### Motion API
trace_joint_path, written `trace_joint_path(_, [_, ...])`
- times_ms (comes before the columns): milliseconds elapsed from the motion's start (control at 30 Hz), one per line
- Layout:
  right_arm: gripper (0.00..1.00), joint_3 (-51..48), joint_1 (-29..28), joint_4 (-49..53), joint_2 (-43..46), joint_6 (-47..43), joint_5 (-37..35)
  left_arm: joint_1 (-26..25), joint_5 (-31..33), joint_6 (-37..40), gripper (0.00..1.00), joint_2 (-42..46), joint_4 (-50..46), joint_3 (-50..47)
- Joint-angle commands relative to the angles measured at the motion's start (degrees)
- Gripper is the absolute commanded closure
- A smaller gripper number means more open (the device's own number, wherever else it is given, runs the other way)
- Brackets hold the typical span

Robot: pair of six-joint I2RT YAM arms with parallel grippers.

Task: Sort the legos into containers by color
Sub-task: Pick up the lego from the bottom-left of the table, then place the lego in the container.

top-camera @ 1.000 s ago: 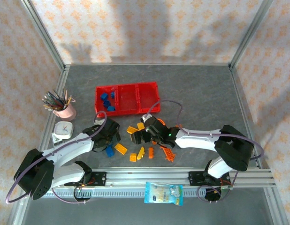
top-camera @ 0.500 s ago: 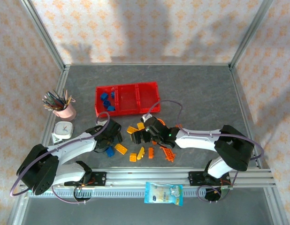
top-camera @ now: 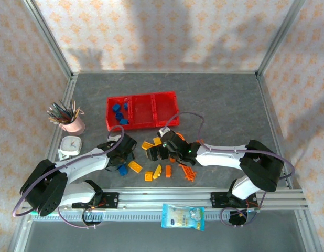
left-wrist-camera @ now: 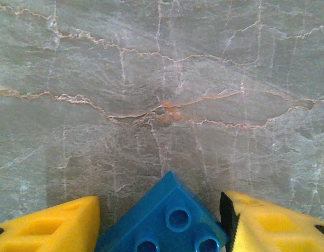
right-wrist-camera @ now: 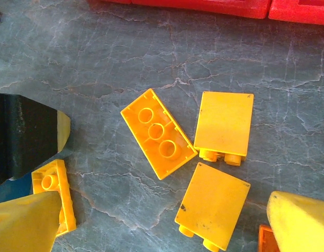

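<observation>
The containers are three bright red open-top bins joined in a row as one tray. They sit on the grey, veined tabletop, left of its middle and closer to the far edge than to the near edge. The left bin holds a few blue bricks; the middle and right bins show bare red floor. The loose legos lie scattered in front of the tray, toward the middle of the near edge. They are small studded blocks in yellow and orange, with a ladder-like orange piece at the right of the cluster. The right wrist view has a long yellow brick lying underside up, three round tubes in its hollow. Beside it are two squarer yellow bricks with smooth faces up and studs pointing sideways, and a smaller yellow piece sits partly under one finger. The right fingers hover over these, spread wide and holding nothing. At the left end of the cluster, the yellow left fingers stand on either side of a blue brick that rests studs-up on the tabletop. One finger's black pad is against the brick's corner, but whether the pair is clamping it I cannot tell.
</observation>
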State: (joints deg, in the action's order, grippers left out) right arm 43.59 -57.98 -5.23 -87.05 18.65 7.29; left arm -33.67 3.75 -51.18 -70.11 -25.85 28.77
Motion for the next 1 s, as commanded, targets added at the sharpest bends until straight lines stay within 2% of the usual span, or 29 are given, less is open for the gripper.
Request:
trace_joint_path(0, [0.0,-0.1,-0.2,-0.7,-0.2,0.7,-2.0,-0.4,0.1,-1.0,0.44,0.1,1.7,-0.4])
trace_joint_path(200, [0.0,0.3,-0.2,-0.6,0.1,0.7,-2.5,-0.4,1.5,-1.0,0.47,1.9,0.3,0.5])
trace_joint_path(500, [0.0,2.8,0.9,0.4,2.1,0.6,-3.1,0.5,7.9,0.4,0.47,6.5,-3.6,5.2])
trace_joint_path(600, [0.0,3.7,2.6,-0.4,2.6,1.3,-2.1,2.9,9.9,3.2,0.47,6.4,-4.2,8.6])
trace_joint_path(733, [0.0,5.3,4.9,-2.1,2.2,2.3,-0.8,9.3,10.1,8.5,0.47,4.0,-2.0,14.2])
trace_joint_path(967, [0.0,9.4,6.7,-2.0,-0.3,1.4,-2.3,15.6,12.0,15.4,0.47,-6.9,3.0,25.6])
